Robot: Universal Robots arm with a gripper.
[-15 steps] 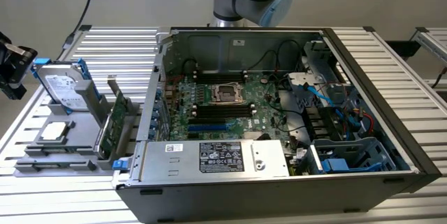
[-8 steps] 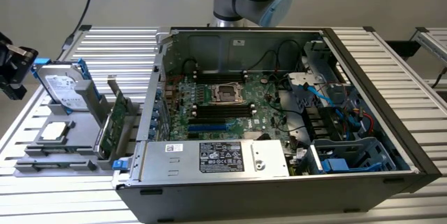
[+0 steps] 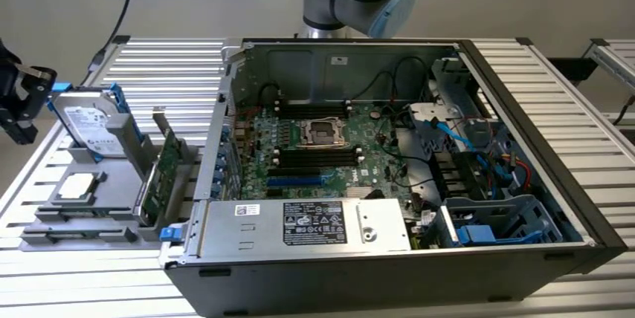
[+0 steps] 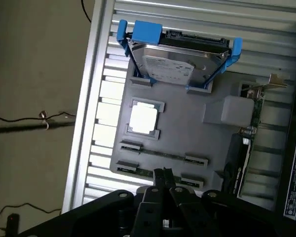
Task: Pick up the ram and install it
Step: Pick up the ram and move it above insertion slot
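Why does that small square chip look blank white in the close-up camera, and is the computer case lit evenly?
Wrist view: light glares off the square chip, washing out its face; the table slats beside it also glow. Exterior view: soft, even light, though the computer case walls shade parts of its inside.

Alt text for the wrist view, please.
The shut hand hovers over the slotted edge of a grey tray, where a thin green ram stick stands edge-up. Beyond lie a processor chip and a blue-framed hard drive.
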